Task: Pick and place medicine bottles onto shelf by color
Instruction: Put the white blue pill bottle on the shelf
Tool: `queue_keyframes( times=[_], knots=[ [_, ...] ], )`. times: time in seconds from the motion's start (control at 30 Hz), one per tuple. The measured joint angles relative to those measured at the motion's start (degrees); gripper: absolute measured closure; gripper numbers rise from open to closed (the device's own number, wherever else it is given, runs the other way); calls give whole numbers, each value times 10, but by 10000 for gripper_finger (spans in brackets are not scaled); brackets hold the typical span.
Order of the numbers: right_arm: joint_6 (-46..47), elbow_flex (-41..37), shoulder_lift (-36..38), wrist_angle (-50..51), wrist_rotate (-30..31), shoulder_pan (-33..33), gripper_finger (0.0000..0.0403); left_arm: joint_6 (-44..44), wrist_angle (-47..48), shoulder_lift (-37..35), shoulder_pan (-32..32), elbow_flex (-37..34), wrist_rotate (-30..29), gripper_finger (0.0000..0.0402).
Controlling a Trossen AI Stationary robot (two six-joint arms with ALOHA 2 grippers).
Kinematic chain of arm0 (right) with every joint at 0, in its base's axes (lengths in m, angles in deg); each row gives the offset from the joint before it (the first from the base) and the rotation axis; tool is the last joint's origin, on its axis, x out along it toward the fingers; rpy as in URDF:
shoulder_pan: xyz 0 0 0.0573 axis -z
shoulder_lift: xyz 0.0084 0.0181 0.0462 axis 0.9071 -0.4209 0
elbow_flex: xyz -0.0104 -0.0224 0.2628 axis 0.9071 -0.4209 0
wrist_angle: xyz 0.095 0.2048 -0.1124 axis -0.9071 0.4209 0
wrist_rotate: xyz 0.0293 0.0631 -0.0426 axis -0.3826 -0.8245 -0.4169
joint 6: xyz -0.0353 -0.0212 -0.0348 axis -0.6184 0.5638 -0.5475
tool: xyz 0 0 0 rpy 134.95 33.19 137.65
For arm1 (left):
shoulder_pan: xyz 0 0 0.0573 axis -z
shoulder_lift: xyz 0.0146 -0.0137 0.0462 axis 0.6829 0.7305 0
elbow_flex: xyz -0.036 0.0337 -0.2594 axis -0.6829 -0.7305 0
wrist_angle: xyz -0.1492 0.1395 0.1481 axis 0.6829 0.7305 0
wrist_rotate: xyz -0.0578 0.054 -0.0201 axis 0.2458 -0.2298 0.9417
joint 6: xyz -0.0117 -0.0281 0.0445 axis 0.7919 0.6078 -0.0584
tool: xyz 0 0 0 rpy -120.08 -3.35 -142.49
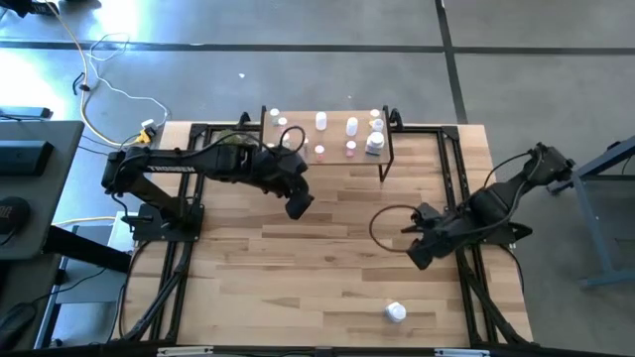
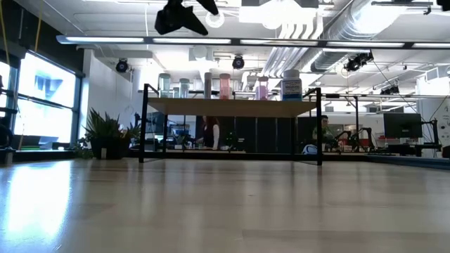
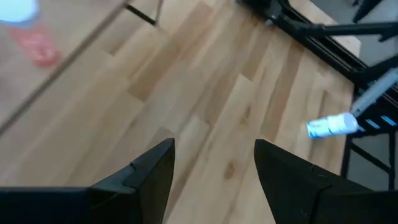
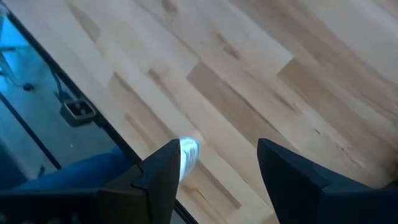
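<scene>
The shelf (image 1: 335,139) stands on thin black legs at the table's far edge, also seen in the low view (image 2: 232,107). Several small white and pink bottles (image 1: 350,126) stand upright on it. One white bottle (image 1: 396,313) stands upright near the table's near edge, and it shows in the left wrist view (image 3: 333,126) and the right wrist view (image 4: 188,152). My left gripper (image 1: 301,206) (image 3: 214,149) hovers open above the table in front of the shelf, empty. My right gripper (image 1: 419,256) (image 4: 217,149) hangs open over the table's right half, also empty.
A black frame (image 1: 451,188) runs along the table's sides. A looped dark cable (image 1: 382,226) lies beside the right arm. A pink bottle with a white cap (image 3: 37,46) shows on the shelf in the left wrist view. Bare wood lies between the grippers and the standing bottle.
</scene>
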Motion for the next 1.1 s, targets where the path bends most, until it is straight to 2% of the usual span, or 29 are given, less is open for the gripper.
queue_keyframes(
  times=[0.23, 0.57, 0.73, 1.1],
  knots=[
    [-4, 0, -34, -2, -3, -30, 195, 31, -1, 0, 37, 0, -8, 190],
    [17, 0, -108, -69, -47, -69, 147, 61, 13, 0, 73, 0, -50, 190],
    [29, 0, -144, -115, -72, -87, 146, 69, 17, 0, 75, 0, -68, 190],
    [100, 0, -226, -175, -76, -110, 146, 66, 17, 0, 75, 0, -73, 190]
  ],
)
